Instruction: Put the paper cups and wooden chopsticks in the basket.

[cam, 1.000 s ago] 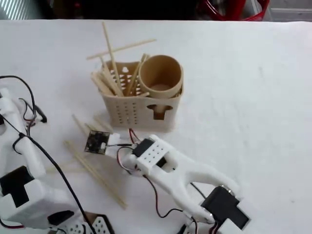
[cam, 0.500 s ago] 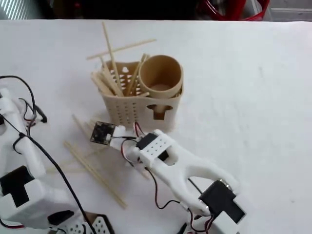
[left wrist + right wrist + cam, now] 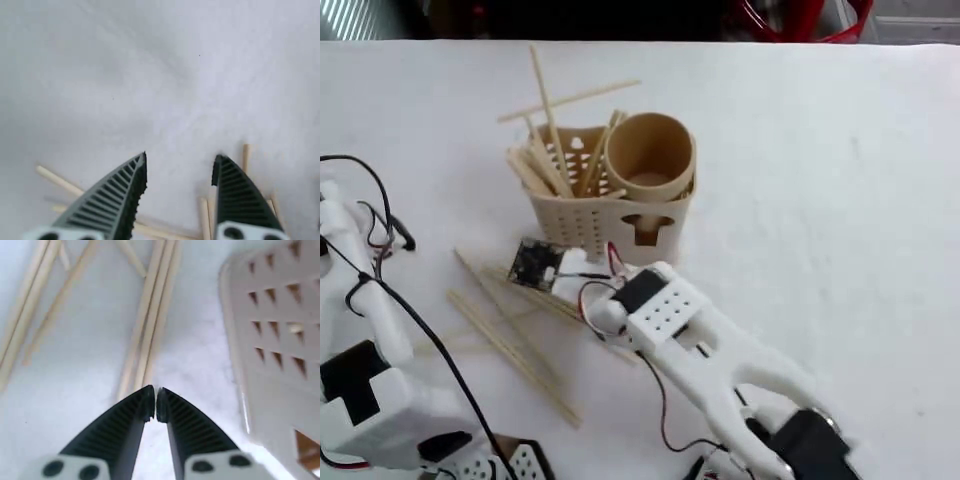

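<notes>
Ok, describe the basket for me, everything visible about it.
The basket is a cream box, plastic by its look, with rows of holes in its walls and a handle cut-out in the front one. It stands upright on the white table. Inside, a paper cup stands upright at one side and a bundle of wooden chopsticks leans out over the rim at the other. The right gripper is close to its wall without touching it.
</notes>
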You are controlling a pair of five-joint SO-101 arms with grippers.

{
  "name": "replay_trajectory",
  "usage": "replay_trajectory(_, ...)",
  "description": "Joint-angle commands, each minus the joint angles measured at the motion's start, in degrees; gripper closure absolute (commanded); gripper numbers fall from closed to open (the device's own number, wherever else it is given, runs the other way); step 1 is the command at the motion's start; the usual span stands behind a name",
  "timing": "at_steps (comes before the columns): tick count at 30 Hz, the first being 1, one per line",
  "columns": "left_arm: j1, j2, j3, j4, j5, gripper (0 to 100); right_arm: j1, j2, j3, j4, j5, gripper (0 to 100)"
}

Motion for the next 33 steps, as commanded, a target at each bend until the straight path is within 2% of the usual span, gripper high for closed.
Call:
replay_trajectory(1, -0.6, -0.2, -1.1, -2.0, 0.5, 78, -0.5, -7.7, -0.5, 3.0, -1.8, 98.1)
replay_trajectory(5, -1.2, -0.5, -1.1, -2.1, 0.5, 78, -2.4, -6.8, -0.6, 4.0, -4.0, 96.1)
replay_trajectory(10, -1.9, -0.5, -1.1, -2.1, 0.6, 78, -4.0, 5.4, -5.2, 3.7, -5.0, 79.7)
replay_trajectory(12, -1.9, -0.5, -1.1, -2.1, 0.6, 78, -4.4, 12.3, -8.6, 3.8, -5.0, 77.2)
replay_trajectory(17, -1.9, -0.5, -1.1, -1.8, 0.6, 78, -3.1, 26.1, -18.0, 3.8, -5.1, 83.8)
replay_trajectory(20, -1.9, -0.5, -1.1, -1.8, 0.6, 78, -3.2, 29.8, -19.0, 3.9, -4.6, 87.2)
replay_trajectory(24, -1.9, -0.5, -1.1, -1.9, 0.6, 78, -4.4, 29.9, -17.1, 3.9, -2.5, 88.0)
replay_trajectory(28, -1.9, -0.6, -1.1, -1.9, 0.6, 78, -4.4, 28.1, -15.5, 3.6, -2.7, 99.1)
replay_trajectory(33, -1.9, -0.6, -1.1, -1.9, 0.6, 78, -4.4, 21.6, -12.0, 3.7, -2.8, 97.9)
